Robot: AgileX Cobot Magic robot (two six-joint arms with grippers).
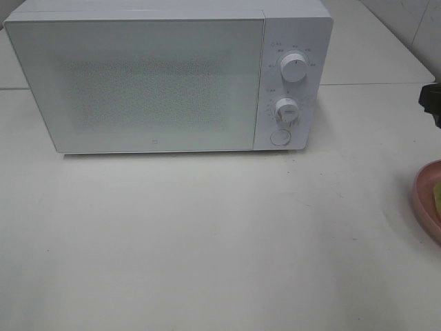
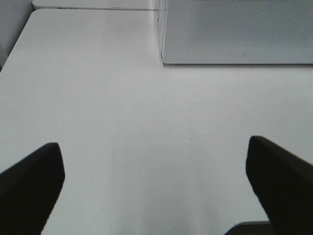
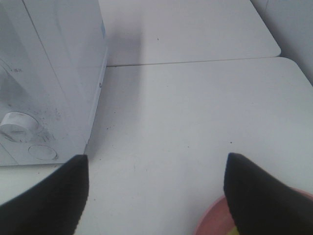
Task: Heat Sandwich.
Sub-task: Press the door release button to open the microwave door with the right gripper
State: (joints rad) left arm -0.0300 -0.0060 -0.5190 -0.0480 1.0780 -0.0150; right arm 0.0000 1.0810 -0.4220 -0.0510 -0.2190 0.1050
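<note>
The white microwave [image 1: 158,79] stands at the back of the table with its door shut; it also shows in the left wrist view [image 2: 234,29] and the right wrist view [image 3: 49,73]. The pink plate [image 1: 426,200] is cut off by the right edge of the high view. Only a yellow-green sliver of the sandwich [image 1: 437,196] shows on it. My right gripper [image 3: 156,196] is open and empty above the table, with the plate's rim [image 3: 212,220] just beside one finger. My left gripper [image 2: 156,186] is open and empty over bare table, in front of the microwave's left corner.
The microwave has two knobs [image 1: 294,67] and a round button [image 1: 280,137] on its right panel. A black part of the right arm [image 1: 431,100] shows at the right edge. A seam between two tabletops [image 3: 195,62] runs behind the microwave's right side.
</note>
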